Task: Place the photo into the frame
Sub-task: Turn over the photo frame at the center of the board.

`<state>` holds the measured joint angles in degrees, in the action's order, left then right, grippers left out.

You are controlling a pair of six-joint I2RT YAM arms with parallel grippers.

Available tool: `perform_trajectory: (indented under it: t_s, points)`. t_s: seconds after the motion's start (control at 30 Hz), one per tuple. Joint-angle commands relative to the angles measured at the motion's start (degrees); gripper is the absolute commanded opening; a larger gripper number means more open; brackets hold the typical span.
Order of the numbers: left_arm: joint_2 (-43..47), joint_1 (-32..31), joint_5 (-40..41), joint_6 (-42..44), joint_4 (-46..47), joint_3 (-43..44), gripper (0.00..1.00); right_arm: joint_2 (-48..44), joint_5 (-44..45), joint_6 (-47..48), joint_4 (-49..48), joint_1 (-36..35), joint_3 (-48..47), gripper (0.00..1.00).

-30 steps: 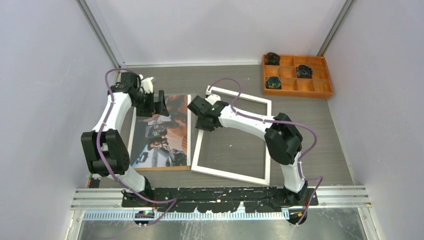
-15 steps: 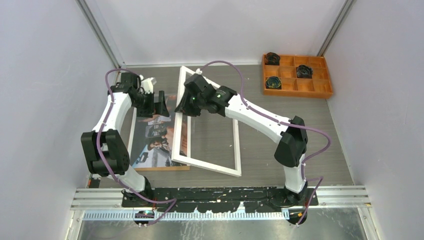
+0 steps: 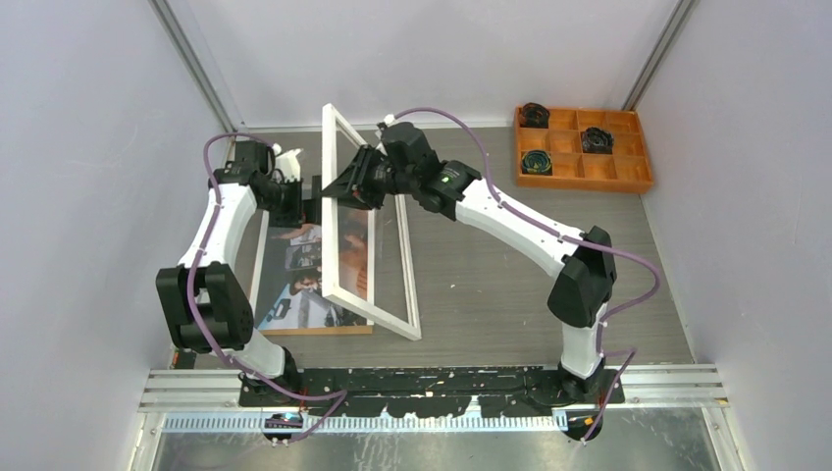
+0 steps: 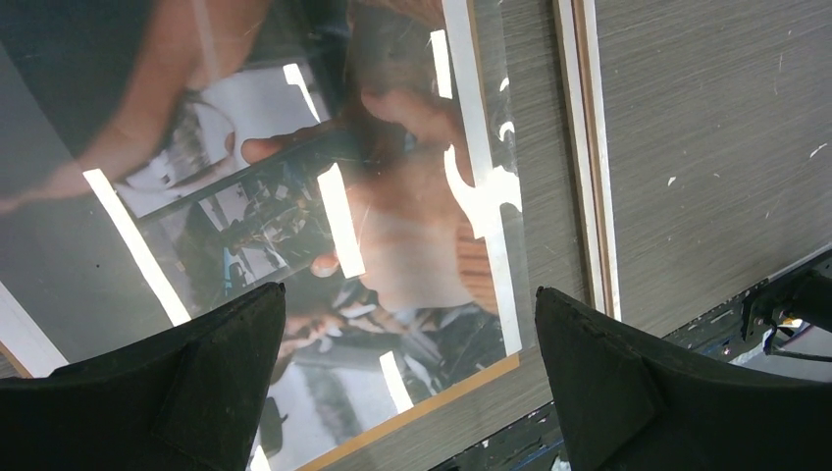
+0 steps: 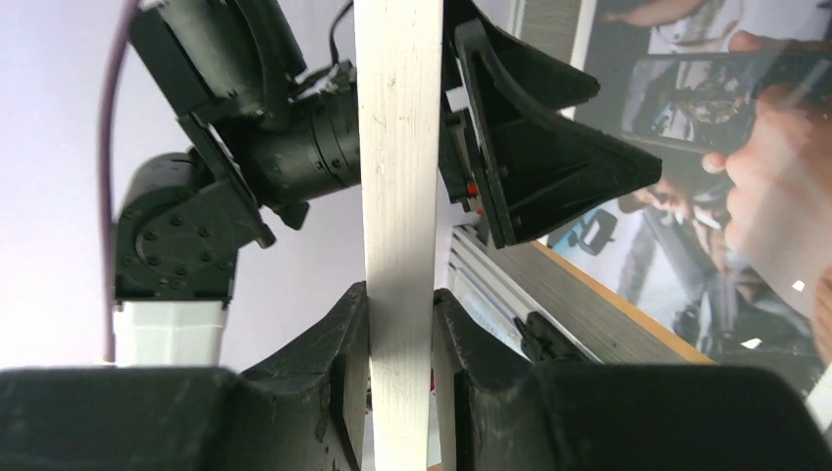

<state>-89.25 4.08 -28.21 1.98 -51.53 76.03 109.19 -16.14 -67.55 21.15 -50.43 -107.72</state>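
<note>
The left gripper (image 4: 407, 299) is being held above the far end of the photo (image 3: 294, 280). Its jaws are being kept spread wide, and nothing is being gripped between them. The photo itself is being left lying flat, picture side up, with bright strips of light being reflected from its surface in the left wrist view. A thin brown board (image 3: 319, 331) is being shown under the photo as a narrow edge along its near side.

Over the right side of the photo, the frame (image 3: 330, 255) is being held up on edge, steeply tilted. Its high rail is being raised above the photo's far right corner, and its low rail is being kept down beside the photo's near right corner. Whether that low rail is touching the photo cannot be told.

The right gripper (image 5: 400, 343) is being kept clamped on one white rail of the frame, above the far right part of the photo. Its fingers (image 5: 338, 373) are being pressed narrowly against both faces of the rail.

Well to the right of the photo, and farther back, an orange tray (image 3: 589, 184) is being left on the table, with dark coils lying in some of its compartments.
</note>
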Motion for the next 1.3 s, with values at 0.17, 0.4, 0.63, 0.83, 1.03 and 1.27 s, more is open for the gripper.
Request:
perform_trajectory:
  t_s: [0.17, 0.4, 0.63, 0.83, 1.03, 1.27]
  points:
    - [2.0, -1.7, -0.9, -1.3, 0.7, 1.1, 1.00, -8.5, -11.9, -13.4, -25.5, 6.7, 11.6, 0.01]
    - [2.9, -3.1, -0.5, -2.9, 1.0, 2.7, 1.00, -11.2, -15.0, -14.0, -26.7, 9.2, 15.6, 0.19]
    - [8.0, -8.2, -2.6, -5.1, -0.6, 7.9, 1.00, -13.4, -15.5, -12.2, -22.9, 10.9, 17.8, 0.32]
    - [12.7, -12.6, -4.9, -6.4, -1.8, 10.8, 1.00, -15.3, -15.4, -11.7, -22.8, 11.9, 20.1, 0.32]
    - [14.5, -17.4, -2.6, -7.2, -1.9, 11.3, 1.00, -16.3, -15.4, -11.3, -22.0, 12.6, 21.1, 0.42]
    - [12.9, -21.6, -0.1, -7.3, -2.3, 12.4, 1.00, -16.4, -12.8, -4.0, -9.2, 12.7, 16.5, 0.63]
